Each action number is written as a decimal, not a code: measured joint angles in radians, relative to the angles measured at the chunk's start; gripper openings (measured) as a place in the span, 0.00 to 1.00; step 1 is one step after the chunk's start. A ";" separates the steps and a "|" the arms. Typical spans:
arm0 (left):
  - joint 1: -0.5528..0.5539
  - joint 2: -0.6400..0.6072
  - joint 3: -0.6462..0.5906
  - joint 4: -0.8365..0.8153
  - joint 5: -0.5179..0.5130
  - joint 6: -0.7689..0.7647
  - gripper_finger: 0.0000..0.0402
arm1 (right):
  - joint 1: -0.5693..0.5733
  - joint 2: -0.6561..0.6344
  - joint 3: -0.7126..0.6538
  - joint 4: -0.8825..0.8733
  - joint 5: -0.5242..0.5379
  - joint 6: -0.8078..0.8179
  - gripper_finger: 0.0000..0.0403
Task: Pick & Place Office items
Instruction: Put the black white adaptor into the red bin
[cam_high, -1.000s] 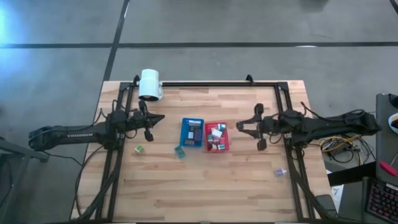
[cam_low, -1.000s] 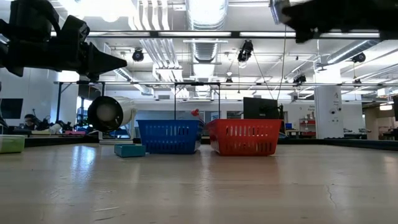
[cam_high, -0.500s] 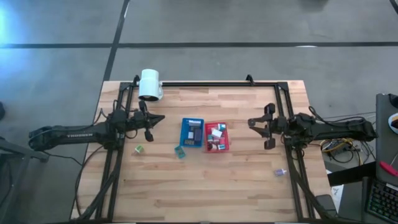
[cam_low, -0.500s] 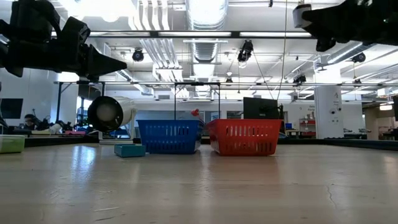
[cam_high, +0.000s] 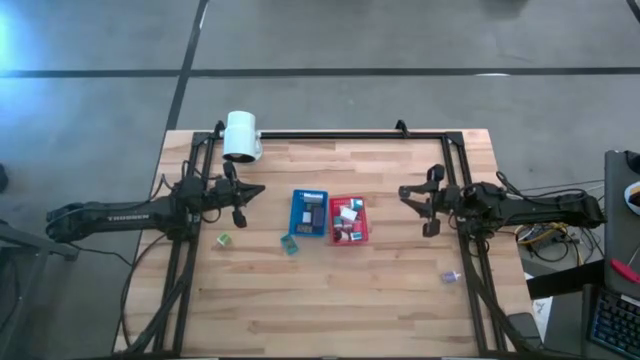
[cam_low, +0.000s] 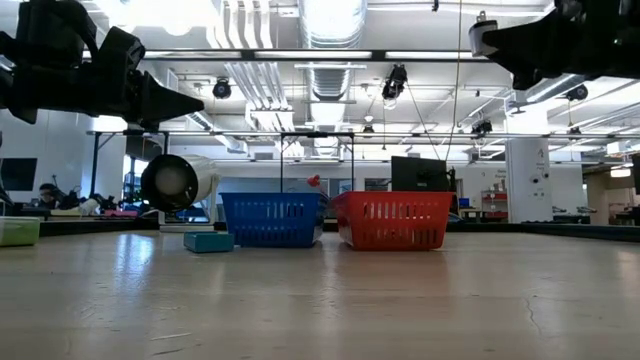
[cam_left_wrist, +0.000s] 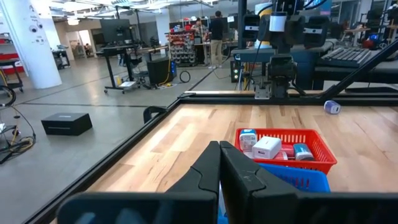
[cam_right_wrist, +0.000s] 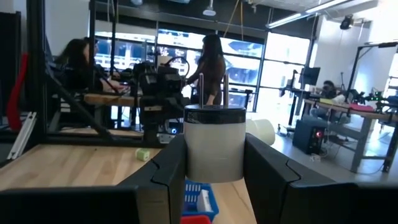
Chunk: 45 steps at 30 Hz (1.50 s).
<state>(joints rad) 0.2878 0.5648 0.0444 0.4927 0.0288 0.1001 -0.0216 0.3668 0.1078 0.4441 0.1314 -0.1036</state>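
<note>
Right wrist view shows the right gripper (cam_right_wrist: 214, 163) closed partway around a white cylinder (cam_right_wrist: 214, 146) with a dark cap, held upright between its two fingers (cam_right_wrist: 171, 168). The grip looks to be on smooth, round sides, so the likeliest trouble is the cylinder slipping or twisting loose while it is carried. In the low view this gripper hangs high above the counter (cam_high: 400, 300), and a release from that height would probably let the piece bounce or roll out. In the high view it is well apart from the red tray (cam_high: 363, 238) and the blue tray (cam_high: 296, 215), both small and already holding several little white, dark and teal items, so the cylinder could land on them and tip over the rim. The left gripper (cam_high: 240, 203) waits with its fingers pressed together and nothing in them, near the white lamp head (cam_high: 241, 135). Loose office items lie on the counter: a teal block (cam_high: 290, 244) just beside the blue tray's corner, a green piece (cam_high: 224, 239) nearer the left arm, and a small bluish piece (cam_high: 451, 277) near the right edge, where a sweeping arm could knock it off.
</note>
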 joint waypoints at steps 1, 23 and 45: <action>0.000 0.000 0.000 0.000 0.000 0.000 0.03 | 0.000 0.000 0.000 -0.004 0.000 0.000 0.29; 0.001 0.001 0.000 0.000 -0.005 0.011 0.03 | -0.005 0.001 0.000 -0.042 0.000 0.023 0.30; 0.001 0.001 0.000 0.005 -0.005 0.022 0.03 | -0.006 0.010 0.000 -0.040 0.030 0.049 0.30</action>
<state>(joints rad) 0.2886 0.5655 0.0444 0.4974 0.0242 0.1223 -0.0273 0.3766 0.1078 0.4041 0.1609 -0.0544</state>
